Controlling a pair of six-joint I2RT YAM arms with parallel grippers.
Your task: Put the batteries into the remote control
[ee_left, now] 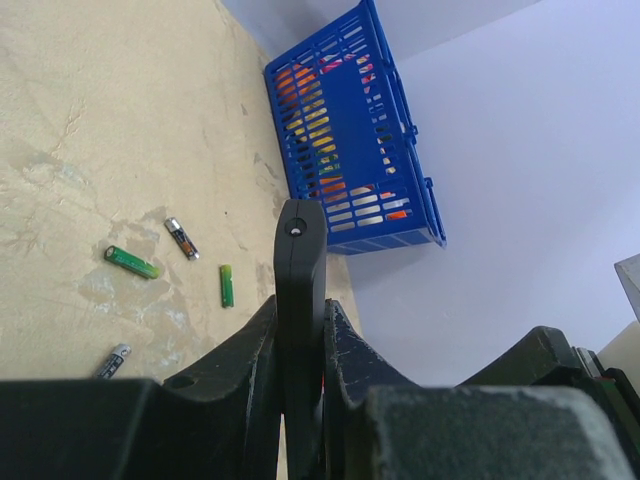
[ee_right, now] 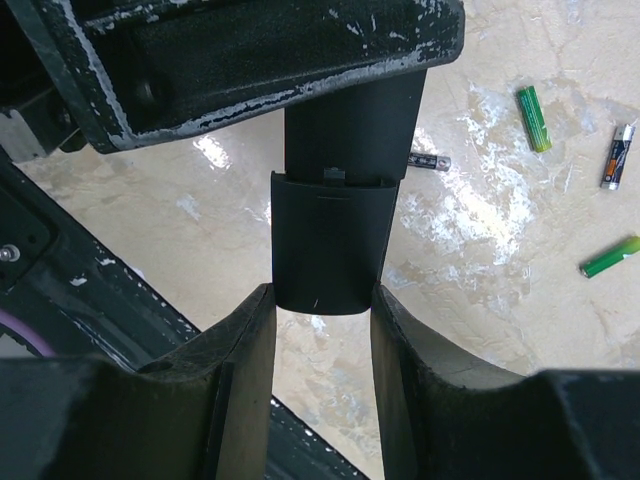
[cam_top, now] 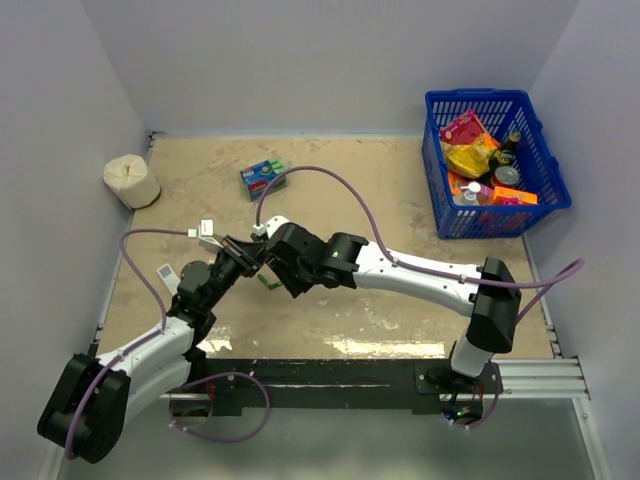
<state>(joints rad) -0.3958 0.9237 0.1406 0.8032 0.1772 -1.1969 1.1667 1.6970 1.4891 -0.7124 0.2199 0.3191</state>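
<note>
The black remote control (ee_left: 299, 260) is held edge-on above the table, with my left gripper (ee_left: 300, 305) shut on it. In the right wrist view its rounded cover end (ee_right: 330, 240) sits between the tips of my right gripper (ee_right: 322, 295), touching both fingers. Both grippers meet left of the table's centre (cam_top: 250, 255). Several batteries lie loose on the table below. Two green ones (ee_left: 132, 262) (ee_left: 226, 285) and a dark orange-banded one (ee_left: 182, 239) show in the left wrist view, and two green ones (ee_right: 533, 118) and two dark ones (ee_right: 617, 155) in the right wrist view.
A blue basket (cam_top: 495, 165) full of packets and cans stands at the back right. A blue-green packet (cam_top: 262, 179) lies at the back centre, and a pale roll (cam_top: 131, 182) at the back left. White walls enclose the table.
</note>
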